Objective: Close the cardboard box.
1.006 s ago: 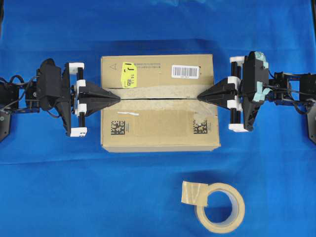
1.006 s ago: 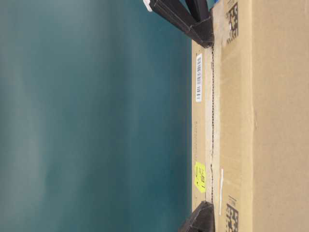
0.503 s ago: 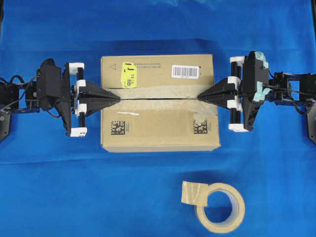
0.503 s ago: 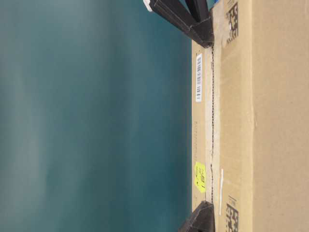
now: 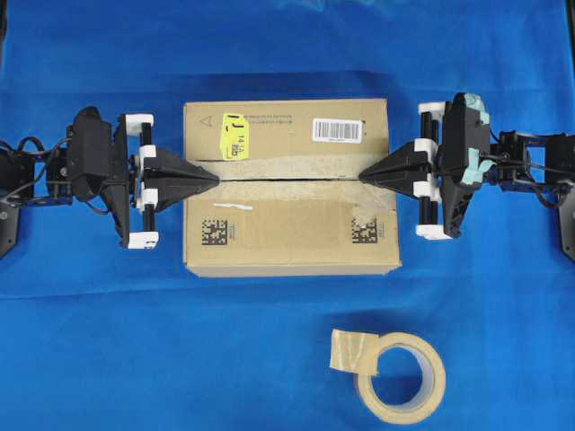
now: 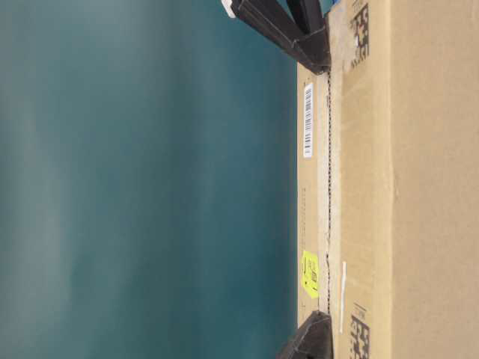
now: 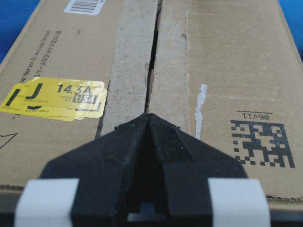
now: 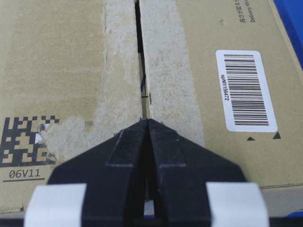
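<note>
The cardboard box [image 5: 287, 229] sits mid-table with its two long top flaps folded flat, meeting at a thin centre seam. It carries a yellow sticker [image 5: 234, 136], a white barcode label [image 5: 337, 130] and black square codes. My left gripper [image 5: 216, 178] is shut and empty, its tip resting on the seam at the box's left edge; it also shows in the left wrist view [image 7: 149, 115]. My right gripper [image 5: 361, 177] is shut and empty, its tip on the seam at the right edge, as the right wrist view [image 8: 148, 121] shows. The table-level view shows the box [image 6: 419, 187] turned sideways.
A beige tape roll [image 5: 400, 377] with a loose end lies on the blue cloth [image 5: 108, 341] in front of the box, right of centre. Both arms extend outward to the left and right edges.
</note>
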`<action>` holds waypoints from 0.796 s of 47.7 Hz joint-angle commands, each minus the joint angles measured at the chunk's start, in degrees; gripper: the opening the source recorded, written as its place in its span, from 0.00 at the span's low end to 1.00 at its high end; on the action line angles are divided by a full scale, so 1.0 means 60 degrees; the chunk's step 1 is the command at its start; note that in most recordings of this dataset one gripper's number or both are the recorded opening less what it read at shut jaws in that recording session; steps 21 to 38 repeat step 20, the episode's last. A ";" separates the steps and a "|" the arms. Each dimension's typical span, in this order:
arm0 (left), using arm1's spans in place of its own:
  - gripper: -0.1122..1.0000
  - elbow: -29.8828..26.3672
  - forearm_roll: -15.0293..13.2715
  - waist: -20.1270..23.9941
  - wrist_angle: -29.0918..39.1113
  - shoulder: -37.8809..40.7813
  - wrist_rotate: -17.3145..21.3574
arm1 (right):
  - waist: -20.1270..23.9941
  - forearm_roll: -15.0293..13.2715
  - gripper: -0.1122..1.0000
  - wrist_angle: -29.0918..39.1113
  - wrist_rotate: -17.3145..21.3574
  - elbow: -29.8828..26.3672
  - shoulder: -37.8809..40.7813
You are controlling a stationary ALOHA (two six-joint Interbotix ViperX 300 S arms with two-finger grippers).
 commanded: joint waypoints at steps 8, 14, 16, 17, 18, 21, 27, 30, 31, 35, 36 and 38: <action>0.10 -0.0073 0.0044 -0.0117 -0.0029 -0.0073 -0.0015 | -0.0161 0.0146 0.10 -0.0117 0.0015 -0.0044 -0.0044; 0.10 -0.0088 0.0044 -0.0132 -0.0029 -0.0088 -0.0015 | -0.0161 0.0161 0.10 -0.0117 0.0015 -0.0044 -0.0044; 0.10 -0.0088 0.0044 -0.0132 -0.0029 -0.0088 -0.0015 | -0.0161 0.0161 0.10 -0.0132 0.0015 -0.0044 -0.0044; 0.10 -0.0088 0.0044 -0.0132 -0.0029 -0.0073 -0.0015 | -0.0161 0.0161 0.10 -0.0117 0.0015 -0.0044 -0.0044; 0.10 -0.0088 0.0044 -0.0132 -0.0029 -0.0088 -0.0015 | -0.0161 0.0161 0.10 -0.0117 0.0015 -0.0044 -0.0044; 0.10 -0.0088 0.0044 -0.0132 -0.0029 -0.0073 -0.0015 | -0.0176 0.0161 0.10 -0.0117 0.0015 -0.0044 -0.0044; 0.10 -0.0088 0.0044 -0.0132 -0.0029 -0.0073 -0.0015 | -0.0176 0.0161 0.10 -0.0117 0.0015 -0.0044 -0.0044; 0.10 -0.0088 0.0044 -0.0132 -0.0029 -0.0073 -0.0015 | -0.0176 0.0161 0.10 -0.0117 0.0015 -0.0044 -0.0044; 0.10 -0.0088 0.0044 -0.0132 -0.0029 -0.0073 -0.0015 | -0.0176 0.0161 0.10 -0.0117 0.0015 -0.0044 -0.0044; 0.10 -0.0088 0.0044 -0.0132 -0.0029 -0.0073 -0.0015 | -0.0176 0.0161 0.10 -0.0117 0.0015 -0.0044 -0.0044; 0.10 -0.0088 0.0044 -0.0132 -0.0029 -0.0073 -0.0015 | -0.0176 0.0161 0.10 -0.0117 0.0015 -0.0044 -0.0044; 0.10 -0.0088 0.0044 -0.0132 -0.0029 -0.0073 -0.0015 | -0.0176 0.0161 0.10 -0.0117 0.0015 -0.0044 -0.0044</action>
